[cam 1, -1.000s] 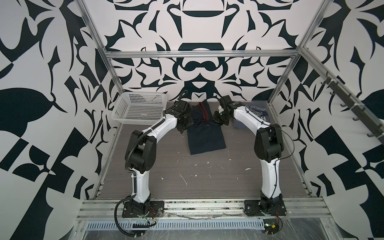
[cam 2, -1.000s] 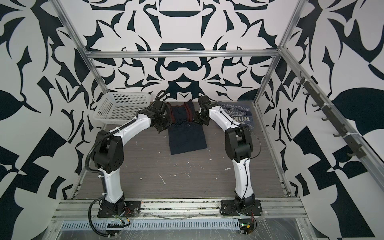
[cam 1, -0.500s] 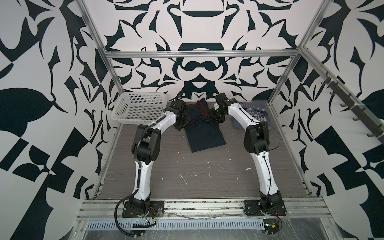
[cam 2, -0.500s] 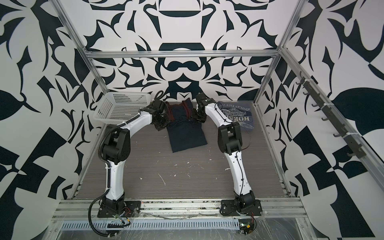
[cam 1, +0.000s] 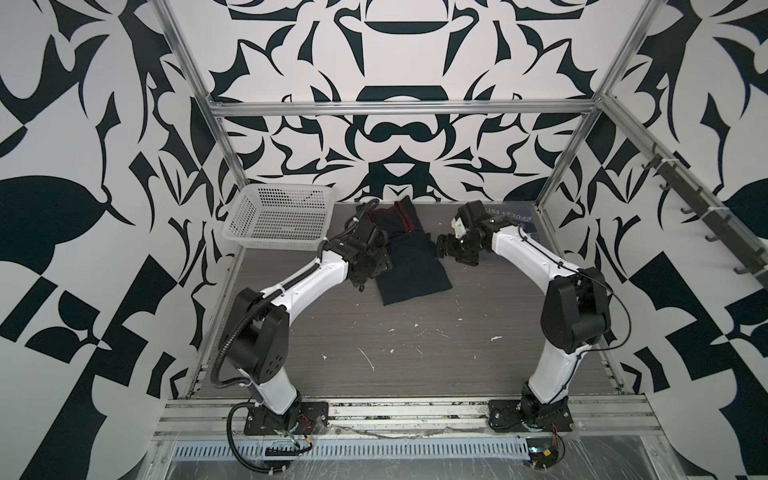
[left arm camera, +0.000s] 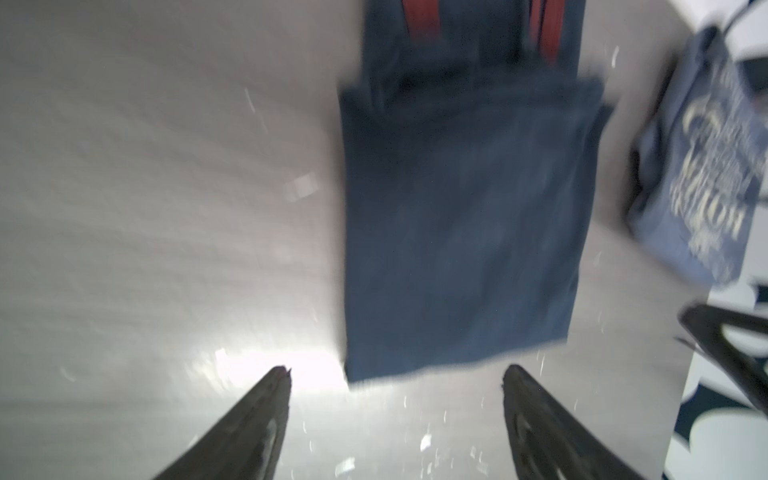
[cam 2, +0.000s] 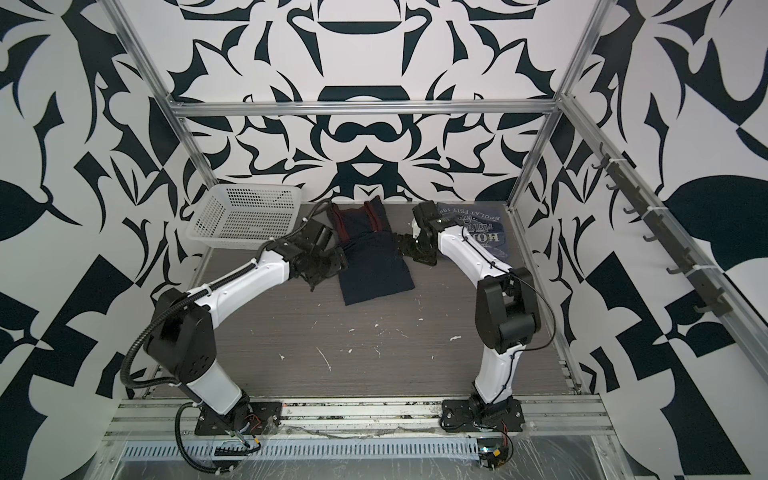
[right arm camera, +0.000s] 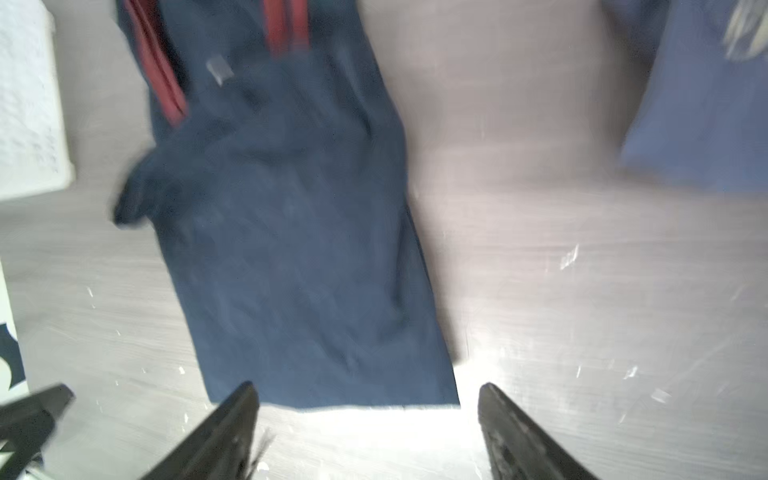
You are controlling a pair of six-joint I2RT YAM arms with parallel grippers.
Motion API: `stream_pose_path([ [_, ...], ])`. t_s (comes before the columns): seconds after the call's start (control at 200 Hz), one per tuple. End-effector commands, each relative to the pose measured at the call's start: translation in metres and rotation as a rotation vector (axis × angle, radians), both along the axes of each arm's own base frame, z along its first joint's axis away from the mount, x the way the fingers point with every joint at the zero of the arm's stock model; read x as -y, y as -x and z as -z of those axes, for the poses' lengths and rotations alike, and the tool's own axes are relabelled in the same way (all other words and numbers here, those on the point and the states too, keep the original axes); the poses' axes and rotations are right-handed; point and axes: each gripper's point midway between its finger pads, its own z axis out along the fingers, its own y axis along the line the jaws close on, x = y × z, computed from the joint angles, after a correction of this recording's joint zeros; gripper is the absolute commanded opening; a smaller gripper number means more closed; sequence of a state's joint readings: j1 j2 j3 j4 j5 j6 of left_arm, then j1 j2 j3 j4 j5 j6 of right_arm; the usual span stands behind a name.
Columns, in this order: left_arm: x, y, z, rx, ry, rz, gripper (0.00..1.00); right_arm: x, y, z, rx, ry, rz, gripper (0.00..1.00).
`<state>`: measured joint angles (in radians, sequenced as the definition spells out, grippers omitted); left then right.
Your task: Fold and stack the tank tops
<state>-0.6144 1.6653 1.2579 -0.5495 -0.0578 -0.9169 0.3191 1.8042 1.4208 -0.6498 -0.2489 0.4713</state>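
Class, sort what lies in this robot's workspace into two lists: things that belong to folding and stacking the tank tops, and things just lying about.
Belongs to the job: dark navy cloth tank top with red trim; slate grey-blue cloth tank top with white print.
Just lying about: white perforated plastic basket; small white flecks.

navy tank top (right arm camera: 299, 249) on table (right arm camera: 540, 270), gripper (right arm camera: 368, 409) parted
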Motion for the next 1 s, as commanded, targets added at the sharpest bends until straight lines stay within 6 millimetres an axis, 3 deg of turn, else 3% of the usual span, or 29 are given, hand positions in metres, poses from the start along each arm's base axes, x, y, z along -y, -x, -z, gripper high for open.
stream_pose_path([
  [0.0,0.007,0.021,0.03,-0.067,0.027,-0.045,0.82,-0.004,0.014,0.022,-0.016,-0.065,0.002,0.81],
  [0.14,0.013,0.031,0.05,-0.068,0.08,-0.058,0.79,0.004,0.029,0.046,-0.058,-0.104,0.004,0.76],
  [0.32,0.018,0.029,0.069,-0.054,0.113,-0.056,0.75,0.009,0.029,0.069,-0.078,-0.128,0.003,0.72],
  [0.585,0.021,0.03,0.093,-0.097,0.099,-0.059,0.63,0.003,0.019,0.082,-0.082,-0.143,-0.016,0.63],
  [0.765,0.026,0.028,0.106,-0.122,0.095,-0.056,0.51,-0.001,0.022,0.089,-0.111,-0.164,-0.013,0.4],
  [0.88,0.026,0.026,0.109,-0.123,0.088,-0.056,0.37,0.001,0.029,0.087,-0.109,-0.168,-0.005,0.29],
  [0.995,0.026,0.026,0.105,-0.118,0.084,-0.052,0.24,0.001,0.037,0.082,-0.112,-0.176,0.001,0.1],
])
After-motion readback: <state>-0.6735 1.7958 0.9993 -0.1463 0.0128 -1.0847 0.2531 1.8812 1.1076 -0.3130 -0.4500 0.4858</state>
